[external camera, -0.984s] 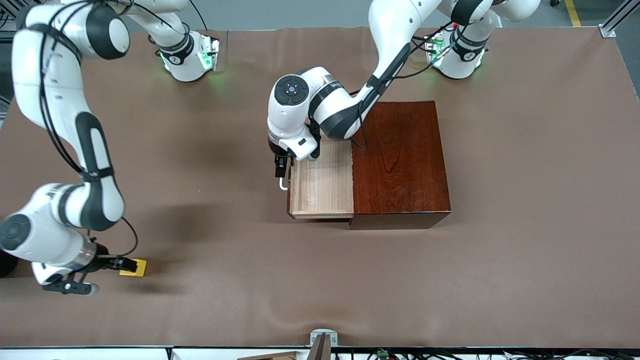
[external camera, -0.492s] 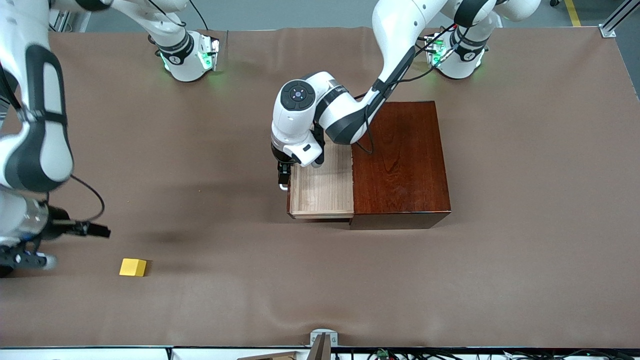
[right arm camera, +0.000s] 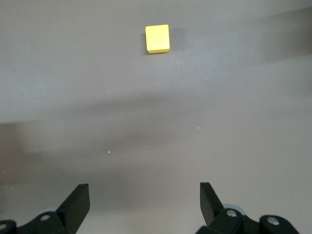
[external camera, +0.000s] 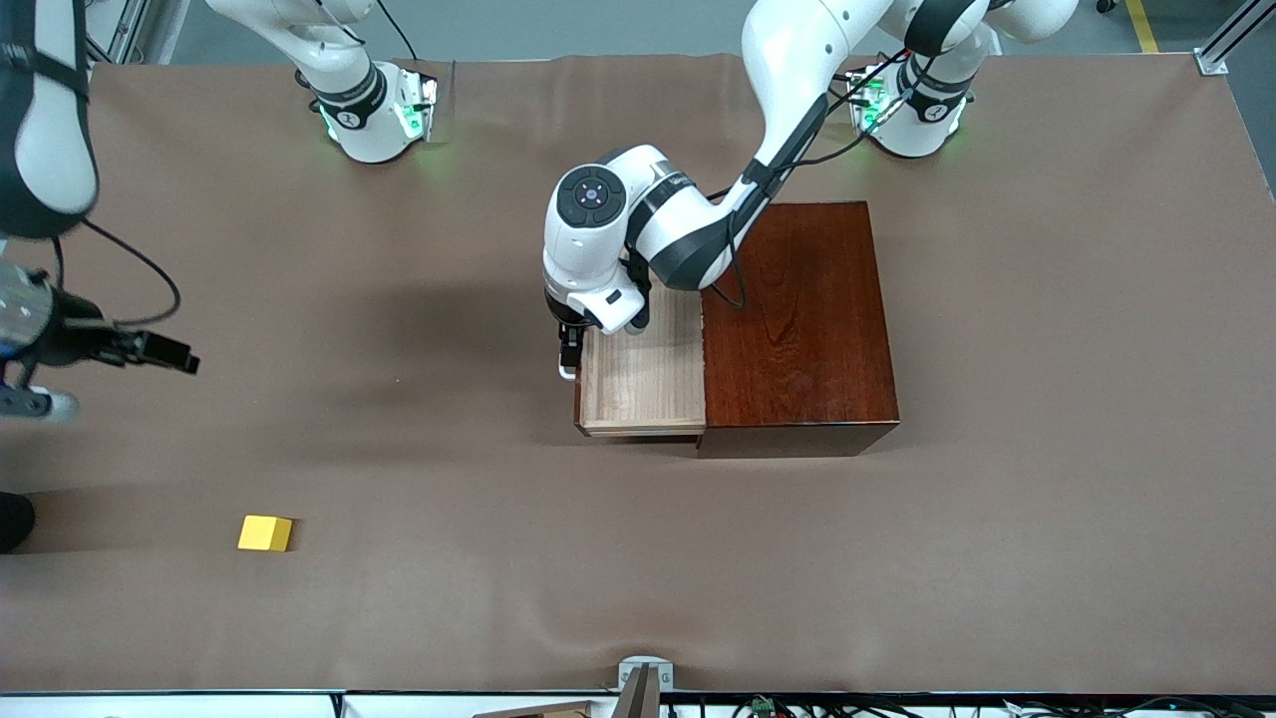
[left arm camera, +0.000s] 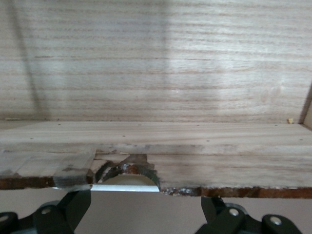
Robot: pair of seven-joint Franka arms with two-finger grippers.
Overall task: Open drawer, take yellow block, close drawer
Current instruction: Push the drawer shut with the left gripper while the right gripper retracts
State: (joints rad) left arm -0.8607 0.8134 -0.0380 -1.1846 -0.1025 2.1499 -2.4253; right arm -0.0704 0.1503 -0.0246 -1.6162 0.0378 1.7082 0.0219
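Observation:
The dark reddish-brown box [external camera: 797,319] has its pale wood drawer [external camera: 638,379] pulled out, and the tray is empty. My left gripper [external camera: 568,351] is open at the drawer's front, by the white handle [external camera: 566,372]. In the left wrist view the handle [left arm camera: 124,187] lies ahead of the gripper [left arm camera: 144,212], between the spread fingers [left arm camera: 73,209], untouched. The yellow block [external camera: 265,533] lies on the table near the right arm's end. My right gripper [external camera: 169,354] is open and empty, up in the air. The right wrist view shows the block [right arm camera: 157,38] well ahead of it [right arm camera: 145,202].
The brown table mat [external camera: 449,499] lies bare between the box and the block. The two arm bases [external camera: 374,110] [external camera: 912,110] stand along the edge farthest from the front camera. A small mount [external camera: 643,678] sits at the nearest edge.
My right gripper has left the yellow block on the table and lifted away from it toward the bases. My left gripper has shifted slightly along the drawer front, staying at the handle.

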